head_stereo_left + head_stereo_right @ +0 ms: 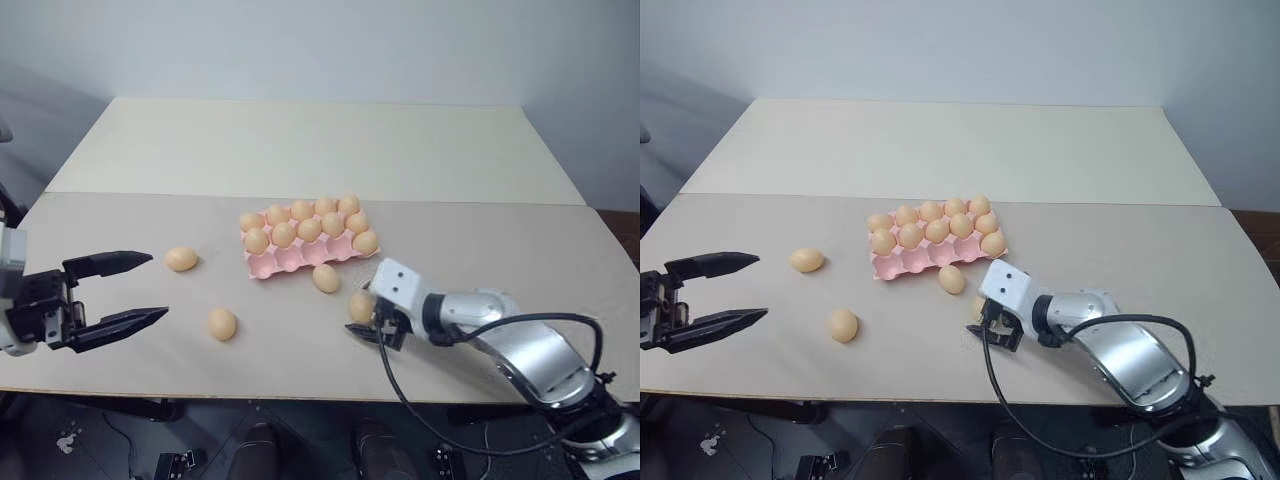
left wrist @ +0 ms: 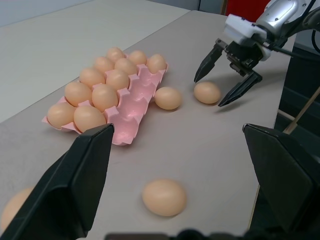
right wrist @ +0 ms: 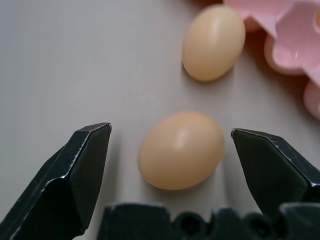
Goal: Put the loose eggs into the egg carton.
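1. The egg carton lies at the centre of the table; its two far rows hold ten eggs, and the near row of cups is empty but for one egg at its right end.
2. Four loose eggs lie on the table. One egg sits just beside the carton's near edge, at its 6 o'clock.
3. A second egg lies near the first, towards 5 o'clock from the carton, between the spread fingers of the right gripper, which do not touch it.
4. A third egg lies at 9 o'clock from the carton, well apart; a fourth egg at 7 o'clock.
5. The left gripper hovers at the table's left edge, fingers spread, empty.
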`<act>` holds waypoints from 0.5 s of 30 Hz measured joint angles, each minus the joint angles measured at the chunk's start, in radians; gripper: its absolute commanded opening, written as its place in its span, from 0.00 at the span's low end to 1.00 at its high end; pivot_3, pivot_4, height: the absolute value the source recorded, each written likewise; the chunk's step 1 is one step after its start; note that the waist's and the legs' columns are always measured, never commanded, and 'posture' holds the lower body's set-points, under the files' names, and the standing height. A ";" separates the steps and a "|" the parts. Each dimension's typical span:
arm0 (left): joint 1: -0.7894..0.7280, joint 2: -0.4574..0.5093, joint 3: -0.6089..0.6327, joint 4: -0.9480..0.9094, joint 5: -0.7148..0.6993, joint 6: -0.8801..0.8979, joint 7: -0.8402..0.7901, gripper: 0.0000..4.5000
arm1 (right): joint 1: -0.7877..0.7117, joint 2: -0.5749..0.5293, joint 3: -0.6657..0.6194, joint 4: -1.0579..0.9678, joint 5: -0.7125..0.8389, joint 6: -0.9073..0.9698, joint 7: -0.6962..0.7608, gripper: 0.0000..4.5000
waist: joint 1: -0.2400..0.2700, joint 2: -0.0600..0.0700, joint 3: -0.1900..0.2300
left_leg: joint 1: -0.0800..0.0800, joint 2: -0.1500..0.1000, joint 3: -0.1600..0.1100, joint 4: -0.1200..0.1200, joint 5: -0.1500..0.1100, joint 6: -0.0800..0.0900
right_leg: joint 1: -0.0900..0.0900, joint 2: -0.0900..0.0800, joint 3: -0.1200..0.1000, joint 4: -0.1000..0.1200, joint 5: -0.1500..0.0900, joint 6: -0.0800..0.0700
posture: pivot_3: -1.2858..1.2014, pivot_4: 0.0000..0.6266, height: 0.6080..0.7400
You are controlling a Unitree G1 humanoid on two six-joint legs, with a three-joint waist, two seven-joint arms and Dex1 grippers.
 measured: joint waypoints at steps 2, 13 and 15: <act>0.000 0.000 0.000 0.000 0.000 0.000 0.000 1.00 | -0.001 0.013 0.002 0.015 -0.014 0.002 -0.003 0.70 | 0.000 0.000 0.000 | 0.000 0.000 0.000 0.000 0.000 0.000 | 0.000 0.000 0.000 0.000 0.000 0.000 | 0.52 0.24 1.00; 0.011 -0.005 0.012 -0.002 0.005 -0.001 0.000 1.00 | -0.105 0.035 -0.116 0.006 0.043 0.074 0.037 0.49 | -0.003 0.000 0.000 | 0.000 0.000 0.000 0.000 0.000 0.000 | 0.000 0.000 0.000 0.000 0.000 0.000 | 0.52 0.24 1.00; 0.013 -0.010 0.016 -0.003 0.005 -0.001 0.003 1.00 | -0.171 0.044 -0.134 0.023 0.048 0.062 0.047 0.49 | -0.005 0.000 0.000 | 0.001 0.000 0.000 -0.001 0.000 0.000 | 0.000 0.000 0.000 0.000 0.000 0.000 | 0.52 0.24 1.00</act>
